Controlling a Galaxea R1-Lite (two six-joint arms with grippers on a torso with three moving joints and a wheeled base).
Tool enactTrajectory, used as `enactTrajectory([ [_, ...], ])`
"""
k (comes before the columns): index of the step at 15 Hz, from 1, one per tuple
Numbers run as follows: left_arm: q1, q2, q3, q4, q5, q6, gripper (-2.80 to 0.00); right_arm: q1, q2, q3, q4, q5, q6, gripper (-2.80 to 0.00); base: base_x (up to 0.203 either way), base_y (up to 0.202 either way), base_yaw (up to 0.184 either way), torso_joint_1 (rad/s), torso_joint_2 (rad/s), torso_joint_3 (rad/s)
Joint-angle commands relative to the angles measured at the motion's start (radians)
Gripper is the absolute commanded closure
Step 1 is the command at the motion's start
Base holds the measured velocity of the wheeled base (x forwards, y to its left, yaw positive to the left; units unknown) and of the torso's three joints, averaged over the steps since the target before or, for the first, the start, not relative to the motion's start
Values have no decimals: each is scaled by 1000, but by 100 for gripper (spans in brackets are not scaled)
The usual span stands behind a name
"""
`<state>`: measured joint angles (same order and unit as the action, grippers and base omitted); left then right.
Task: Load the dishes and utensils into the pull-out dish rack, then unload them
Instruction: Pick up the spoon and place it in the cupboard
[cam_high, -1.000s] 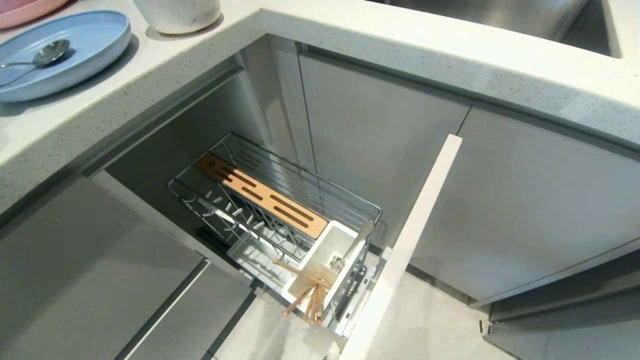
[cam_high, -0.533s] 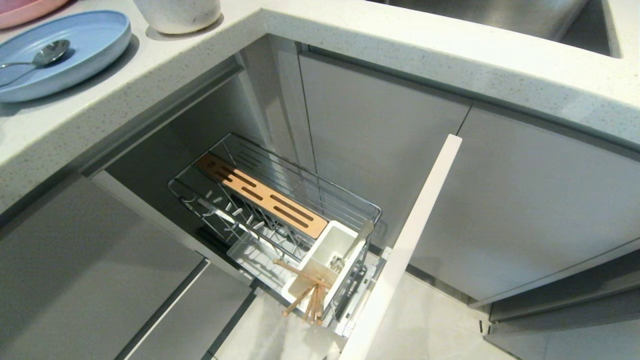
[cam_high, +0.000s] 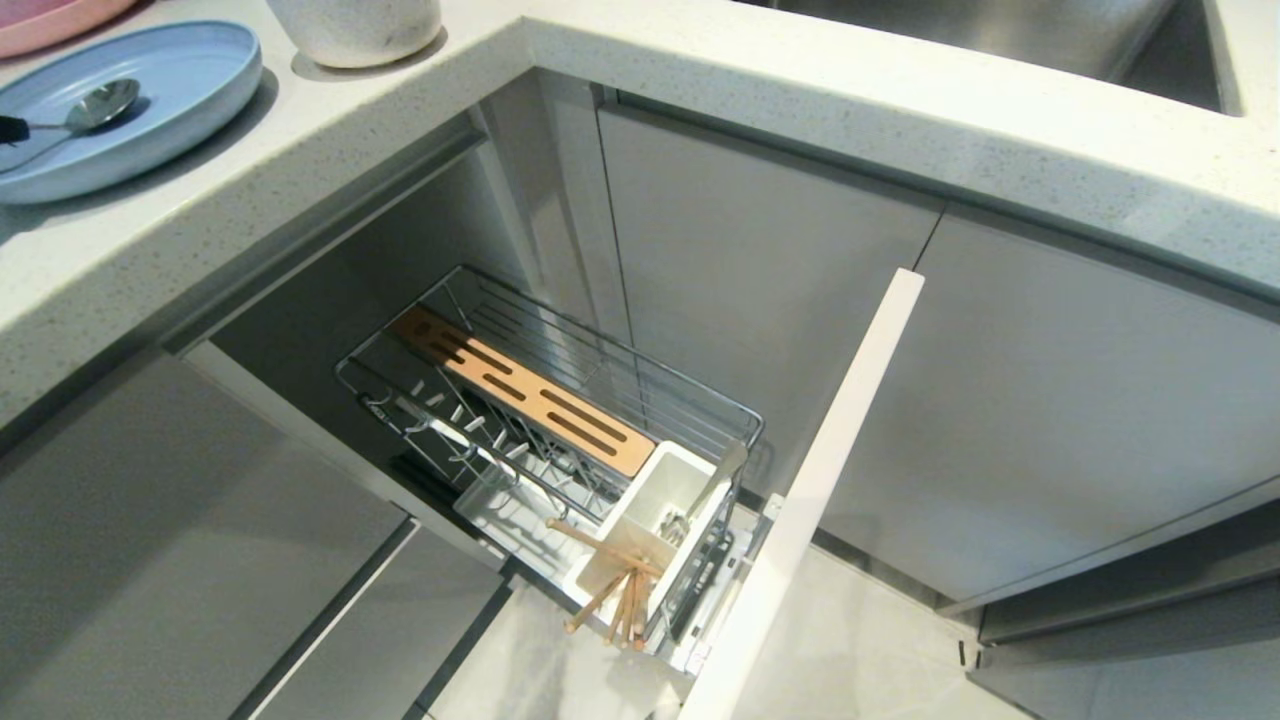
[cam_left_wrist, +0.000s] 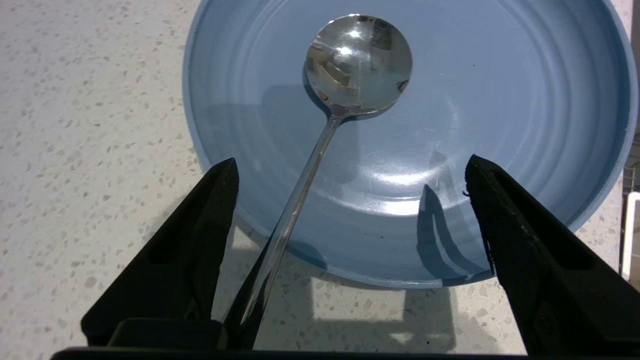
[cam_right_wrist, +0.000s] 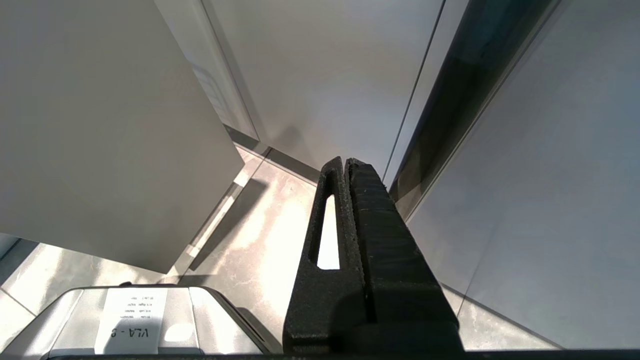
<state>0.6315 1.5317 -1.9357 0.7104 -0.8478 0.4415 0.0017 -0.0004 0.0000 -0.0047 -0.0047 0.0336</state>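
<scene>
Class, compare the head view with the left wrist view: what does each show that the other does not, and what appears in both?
Only the head view shows more than a sliver of the pull-out dish rack drawn out below the counter, wooden chopsticks in its white caddy, the off-white bowl and a pink plate's edge.

Only the left wrist view shows the left gripper with both fingers spread wide, the spoon handle running between them untouched.

Both show the pale-blue plate on the speckled countertop, with the silver spoon lying in it.

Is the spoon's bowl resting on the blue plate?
Touching. In the left wrist view the spoon lies with its bowl on the blue plate, handle crossing its rim.
</scene>
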Motion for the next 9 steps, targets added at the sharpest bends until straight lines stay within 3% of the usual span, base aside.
enactTrajectory([
  [1,1,8,0,4,-23,6,-280,1,-4,2,0,0,0,0,0,0,0,0,0,0],
  [9,-22,11,1,7,-30,36,-280,0,-4,2,0,0,0,0,0,0,0,0,0,0],
])
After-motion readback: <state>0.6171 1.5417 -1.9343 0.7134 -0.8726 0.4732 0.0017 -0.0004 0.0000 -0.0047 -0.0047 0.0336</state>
